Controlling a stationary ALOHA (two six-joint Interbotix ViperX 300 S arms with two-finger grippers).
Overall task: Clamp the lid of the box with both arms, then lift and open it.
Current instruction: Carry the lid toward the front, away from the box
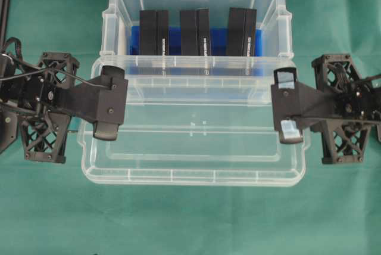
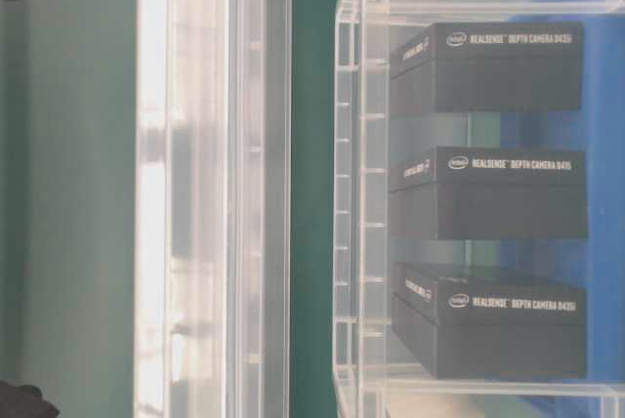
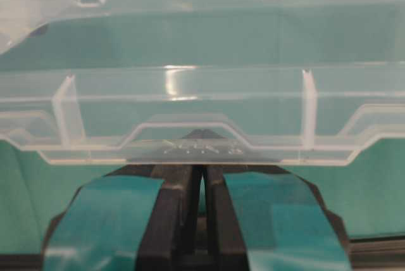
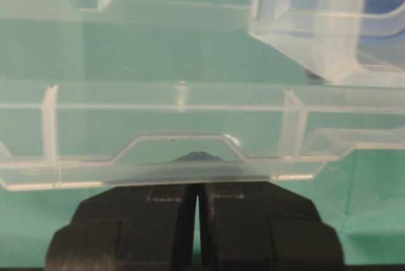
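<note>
— Where is the flat clear plastic lid [image 1: 196, 142]?

— Held between my two arms, in front of the deep clear plastic tub [image 1: 193, 25] with its three upright black boxes [image 1: 199, 31], overlapping the tub's near rim.

— And your end effectors?

— My left end effector [image 1: 108, 102], teal-taped, is clenched on the lid's left tab; my right end effector [image 1: 287, 105] is clenched on the right tab, above the green bench [image 1: 190, 219]

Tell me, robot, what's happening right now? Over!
Left gripper and right gripper shut on the lid. Lid off the box, overlapping its near rim. Nothing blocking.
</note>
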